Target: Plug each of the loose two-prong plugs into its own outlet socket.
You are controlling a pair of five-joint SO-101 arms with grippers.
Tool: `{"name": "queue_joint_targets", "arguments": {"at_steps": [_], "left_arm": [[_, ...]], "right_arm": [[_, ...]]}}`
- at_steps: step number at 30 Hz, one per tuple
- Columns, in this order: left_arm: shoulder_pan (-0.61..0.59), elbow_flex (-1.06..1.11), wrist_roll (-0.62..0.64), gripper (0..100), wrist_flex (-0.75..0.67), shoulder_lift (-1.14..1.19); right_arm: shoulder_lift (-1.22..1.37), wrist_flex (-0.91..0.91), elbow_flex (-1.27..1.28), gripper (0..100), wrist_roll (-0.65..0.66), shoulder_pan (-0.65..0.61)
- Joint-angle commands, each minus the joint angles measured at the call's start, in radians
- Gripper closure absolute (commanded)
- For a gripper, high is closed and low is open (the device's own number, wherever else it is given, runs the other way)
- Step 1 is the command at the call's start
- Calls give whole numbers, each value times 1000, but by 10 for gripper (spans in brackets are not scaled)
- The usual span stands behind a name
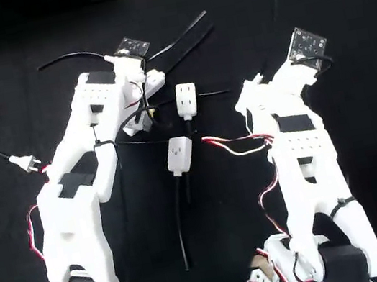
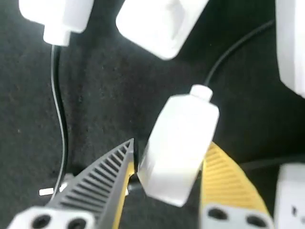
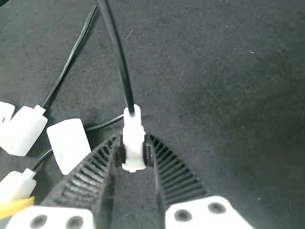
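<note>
Right pincer is clamped on a two-prong plug, well apart from the middle socket; left pincer is closing on a second socket nearer it. I'd say the stiff cord could twist that plug off-line at mating.

a white two-prong plug on a black cord lies loose, well apart from the sockets; a second plug sits pinched in the right gripper; one white outlet socket is between the closing jaws of the left gripper; an upper socket and a lower socket lie mid-table
</note>
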Motion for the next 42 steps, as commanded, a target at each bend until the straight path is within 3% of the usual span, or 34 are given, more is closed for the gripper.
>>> {"name": "queue_joint_targets", "arguments": {"at_steps": [1, 11, 20, 23, 27, 31, 34, 42], "left_arm": [[4, -104, 3, 847, 124, -74], [1, -53, 3, 931, 311, -328], [8, 344, 3, 966, 315, -575], [2, 544, 3, 966, 233, -684], [-2, 874, -11, 963, 12, -839], [-31, 1116, -31, 834, -140, -962], [-105, 1171, -9, 739, -163, -1014], [-286, 1175, -103, 725, -160, -1042]], "right_arm": [[-38, -21, -7, 987, -9, 9], [-38, -23, 7, 987, -9, 9], [-38, -23, 7, 987, -9, 9], [-38, -23, 8, 987, -9, 9], [-38, -23, 8, 987, -9, 9], [-38, -21, 8, 987, -9, 8], [-36, -21, 12, 987, -9, -9], [-36, -23, 24, 987, -8, -28]]}}
